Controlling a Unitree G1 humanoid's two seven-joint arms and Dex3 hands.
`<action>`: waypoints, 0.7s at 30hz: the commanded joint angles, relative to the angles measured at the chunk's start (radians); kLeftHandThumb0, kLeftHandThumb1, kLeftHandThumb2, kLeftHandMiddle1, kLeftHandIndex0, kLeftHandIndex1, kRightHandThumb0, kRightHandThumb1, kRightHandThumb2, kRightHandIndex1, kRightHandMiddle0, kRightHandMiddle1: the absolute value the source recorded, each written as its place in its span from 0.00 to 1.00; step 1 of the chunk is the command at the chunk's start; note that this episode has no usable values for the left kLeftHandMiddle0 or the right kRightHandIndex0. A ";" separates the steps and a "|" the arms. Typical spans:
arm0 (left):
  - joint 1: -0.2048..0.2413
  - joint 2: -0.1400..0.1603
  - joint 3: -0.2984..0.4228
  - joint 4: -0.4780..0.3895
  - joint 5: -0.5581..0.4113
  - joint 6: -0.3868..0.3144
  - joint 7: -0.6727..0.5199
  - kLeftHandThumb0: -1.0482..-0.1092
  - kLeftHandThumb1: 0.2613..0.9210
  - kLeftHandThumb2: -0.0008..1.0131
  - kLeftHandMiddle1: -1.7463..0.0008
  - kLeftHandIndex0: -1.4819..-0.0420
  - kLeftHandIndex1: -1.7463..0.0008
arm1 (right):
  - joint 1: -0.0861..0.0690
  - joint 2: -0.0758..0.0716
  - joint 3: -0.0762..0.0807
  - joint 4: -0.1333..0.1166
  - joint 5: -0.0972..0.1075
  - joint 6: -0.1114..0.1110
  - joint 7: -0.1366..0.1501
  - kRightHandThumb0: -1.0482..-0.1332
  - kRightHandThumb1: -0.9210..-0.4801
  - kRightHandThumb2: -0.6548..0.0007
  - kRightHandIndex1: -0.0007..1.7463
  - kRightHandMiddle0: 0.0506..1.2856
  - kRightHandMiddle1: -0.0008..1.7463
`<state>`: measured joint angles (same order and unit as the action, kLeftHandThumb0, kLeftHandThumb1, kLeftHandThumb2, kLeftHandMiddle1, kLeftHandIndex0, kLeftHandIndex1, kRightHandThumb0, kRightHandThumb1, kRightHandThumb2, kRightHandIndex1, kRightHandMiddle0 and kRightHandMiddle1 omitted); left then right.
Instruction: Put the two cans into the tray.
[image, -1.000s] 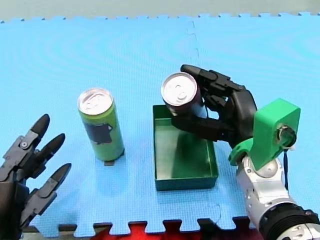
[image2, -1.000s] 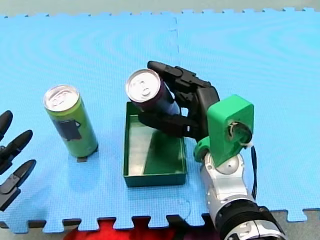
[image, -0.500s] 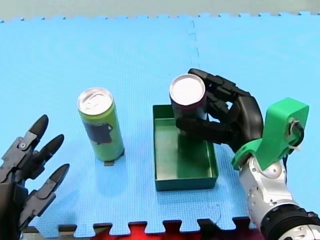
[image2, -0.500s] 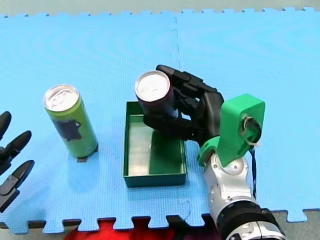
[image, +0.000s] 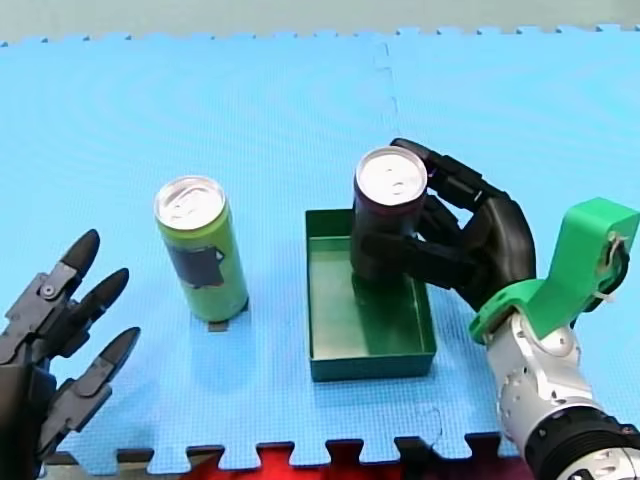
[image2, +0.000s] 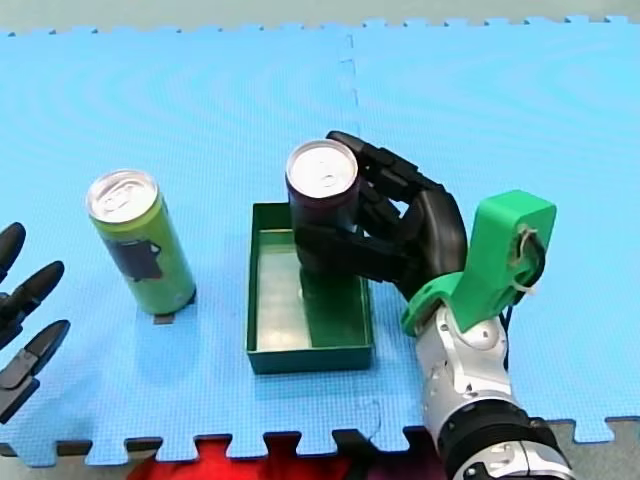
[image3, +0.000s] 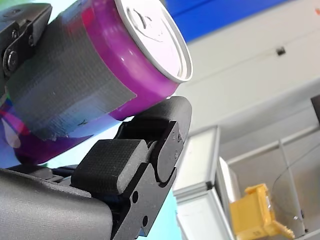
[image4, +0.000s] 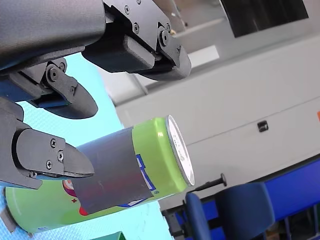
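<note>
right robot hand (image: 468, 243) clamped on taped purple can (image: 380, 212) in tray (image: 330, 325), green can (image: 203, 255) upright, empty left robot hand (image: 55, 340) near it

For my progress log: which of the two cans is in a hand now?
The purple can, gripped upright by the right hand at the green tray. The green can stands free on the mat, the empty left hand at the front edge.

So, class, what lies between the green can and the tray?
Only bare blue mat, in both head views. Right hand grips the purple can at the tray; left hand open, left of the green can.
</note>
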<state>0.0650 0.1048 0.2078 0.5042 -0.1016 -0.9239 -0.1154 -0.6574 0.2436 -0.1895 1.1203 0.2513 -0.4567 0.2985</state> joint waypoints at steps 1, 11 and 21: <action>0.003 0.004 0.002 -0.007 -0.001 0.002 0.004 0.00 1.00 0.19 1.00 0.73 1.00 | -0.012 0.034 0.005 -0.010 -0.008 -0.018 -0.009 0.79 0.31 1.00 0.00 0.96 0.00; 0.015 0.004 0.000 -0.035 0.000 0.014 0.007 0.00 1.00 0.19 1.00 0.73 1.00 | 0.002 0.035 0.018 -0.017 -0.035 -0.039 -0.033 0.79 0.30 1.00 0.00 0.96 0.00; 0.009 0.002 -0.001 -0.031 0.008 0.011 0.013 0.00 1.00 0.21 1.00 0.73 1.00 | 0.011 0.028 0.043 -0.014 -0.082 -0.047 -0.085 0.79 0.30 1.00 0.00 0.96 0.00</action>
<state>0.0757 0.1049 0.2058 0.4713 -0.0954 -0.9116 -0.1059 -0.6491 0.2434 -0.1499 1.1112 0.1714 -0.4899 0.2207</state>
